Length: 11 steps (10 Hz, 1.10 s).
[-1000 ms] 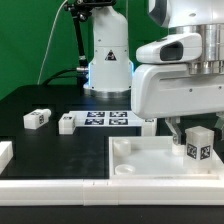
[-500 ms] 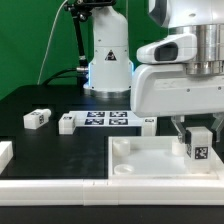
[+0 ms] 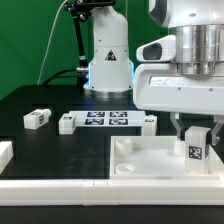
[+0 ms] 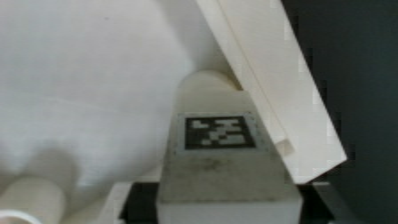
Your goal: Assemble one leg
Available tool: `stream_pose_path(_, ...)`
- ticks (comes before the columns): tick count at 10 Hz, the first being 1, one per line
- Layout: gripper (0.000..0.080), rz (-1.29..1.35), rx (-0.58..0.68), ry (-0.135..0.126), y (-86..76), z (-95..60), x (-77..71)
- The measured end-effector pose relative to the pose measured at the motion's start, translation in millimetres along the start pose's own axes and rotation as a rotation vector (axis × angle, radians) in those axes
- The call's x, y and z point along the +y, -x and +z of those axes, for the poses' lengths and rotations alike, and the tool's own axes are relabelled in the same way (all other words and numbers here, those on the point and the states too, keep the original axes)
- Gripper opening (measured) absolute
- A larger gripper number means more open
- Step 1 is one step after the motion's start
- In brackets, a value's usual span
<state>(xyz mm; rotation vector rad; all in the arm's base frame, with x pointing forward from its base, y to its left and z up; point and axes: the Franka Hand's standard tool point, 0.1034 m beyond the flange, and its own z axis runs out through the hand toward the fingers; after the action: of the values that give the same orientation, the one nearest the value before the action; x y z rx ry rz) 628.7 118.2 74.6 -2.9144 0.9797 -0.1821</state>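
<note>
On the black desk (image 3: 40, 100), the big white panel (image 3: 150, 160) fills the exterior view's right foreground, with open dark surface toward the exterior view's left. Behind it lie the marker board (image 3: 108, 120) and three loose blocks (image 3: 37, 118). Claw (image 3: 196, 128) is clamped on the leg (image 3: 196, 143), upright over the panel near its raised edge (image 4: 267, 90).

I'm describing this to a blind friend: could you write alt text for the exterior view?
A white robot arm's pincer holds a small white leg with a black-and-white tag upright over a large white panel. Behind, on the black table, lie three more small white blocks and the marker board.
</note>
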Motion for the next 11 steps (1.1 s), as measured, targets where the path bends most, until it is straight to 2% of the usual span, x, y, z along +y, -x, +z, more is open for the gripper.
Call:
stream_pose_path(4, 0.0290, 0.422, -0.010, 0.011, 0.9, -0.2, 1.7)
stream_pose_path(6, 0.0290, 0.511, -0.014, 0.008, 1.3, -0.2, 1.4)
stream_pose_path(7, 0.0365, 0.493, -0.014, 0.007, 1.3, -0.1, 1.3)
stream_pose_path(8, 0.0365, 0.460, -0.015, 0.007, 1.4, 0.0, 1.2)
stream_pose_path(10, 0.0618, 0.384, -0.017, 0.005, 3.2, 0.0, -0.3)
stream_pose_path(11, 0.0640, 0.209, -0.013, -0.001, 2.6, -0.7, -1.5)
